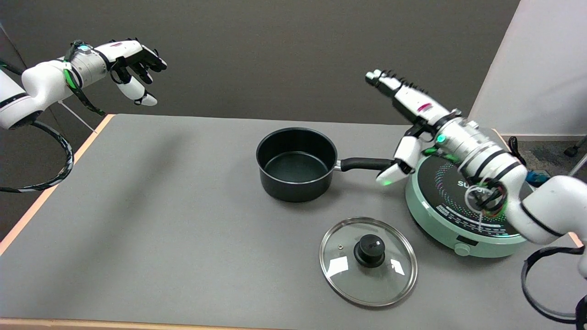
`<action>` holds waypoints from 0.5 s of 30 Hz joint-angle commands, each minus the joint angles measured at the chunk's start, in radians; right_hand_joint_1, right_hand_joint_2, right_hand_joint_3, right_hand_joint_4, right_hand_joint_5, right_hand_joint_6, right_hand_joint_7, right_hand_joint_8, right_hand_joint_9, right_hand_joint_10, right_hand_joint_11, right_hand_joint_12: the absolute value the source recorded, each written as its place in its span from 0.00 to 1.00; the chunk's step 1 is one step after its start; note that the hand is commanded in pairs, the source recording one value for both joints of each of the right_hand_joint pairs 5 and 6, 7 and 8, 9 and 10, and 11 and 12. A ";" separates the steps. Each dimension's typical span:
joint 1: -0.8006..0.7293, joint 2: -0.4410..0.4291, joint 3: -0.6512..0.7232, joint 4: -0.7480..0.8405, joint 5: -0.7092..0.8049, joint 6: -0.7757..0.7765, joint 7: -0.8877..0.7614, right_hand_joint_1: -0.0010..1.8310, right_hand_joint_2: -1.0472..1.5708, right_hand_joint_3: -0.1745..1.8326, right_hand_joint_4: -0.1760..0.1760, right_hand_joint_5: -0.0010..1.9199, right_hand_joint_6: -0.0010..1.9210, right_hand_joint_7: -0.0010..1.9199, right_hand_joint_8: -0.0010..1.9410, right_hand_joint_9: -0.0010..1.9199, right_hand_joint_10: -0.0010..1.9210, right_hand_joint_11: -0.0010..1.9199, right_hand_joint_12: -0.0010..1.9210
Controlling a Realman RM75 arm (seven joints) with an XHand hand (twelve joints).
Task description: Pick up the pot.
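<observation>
The table (160, 220) was a flat grey surface with a pale wood edge showing along its left and near sides. Nearest the camera lay a glass lid (368, 261), flat on the table, its black knob up and its metal rim catching light. Just beyond it to the right sat a round mint-green cooker (451, 229) with a black top and a ring of coloured marks, partly covered by the right arm that crossed above it. Farther back, near the table's middle, stood the pot (296, 164), black, empty and upright, its black handle (364, 163) pointing right toward the cooker. The right hand (406, 123) hung at the handle's end with its fingers apart: the thumb (396, 167) pointed down, and its tip, lit green, lay at the handle's end, though whether it touched could not be told. The other fingers (394, 85) stretched up and away to the left, well above the handle and not around it. The hand held nothing, and the pot rested on the table. Beyond the table rose a dark grey wall (275, 55), with a white panel (541, 68) at the right and a strip of grey floor below it.
</observation>
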 commanded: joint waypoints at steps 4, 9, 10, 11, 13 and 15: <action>0.036 -0.169 -0.206 0.012 -0.234 0.222 -0.058 0.71 0.17 0.52 0.00 0.02 0.02 0.02 0.02 0.02 0.02 0.02 0.02; 0.094 -0.151 -0.271 -0.001 -0.241 0.330 -0.058 0.71 0.17 0.53 0.00 0.02 0.02 0.02 0.02 0.02 0.02 0.02 0.02; 0.111 -0.146 -0.294 -0.010 -0.250 0.346 -0.058 0.71 0.17 0.53 0.00 0.02 0.02 0.02 0.02 0.02 0.02 0.02 0.02; 0.132 -0.142 -0.324 -0.019 -0.263 0.367 -0.058 0.71 0.17 0.53 0.00 0.02 0.02 0.02 0.02 0.02 0.02 0.02 0.02; 0.161 -0.137 -0.362 -0.027 -0.280 0.400 -0.058 0.71 0.16 0.54 0.00 0.02 0.02 0.02 0.02 0.02 0.02 0.02 0.02; 0.185 -0.136 -0.386 -0.028 -0.289 0.438 -0.058 0.71 0.16 0.53 0.00 0.02 0.02 0.02 0.02 0.02 0.02 0.02 0.02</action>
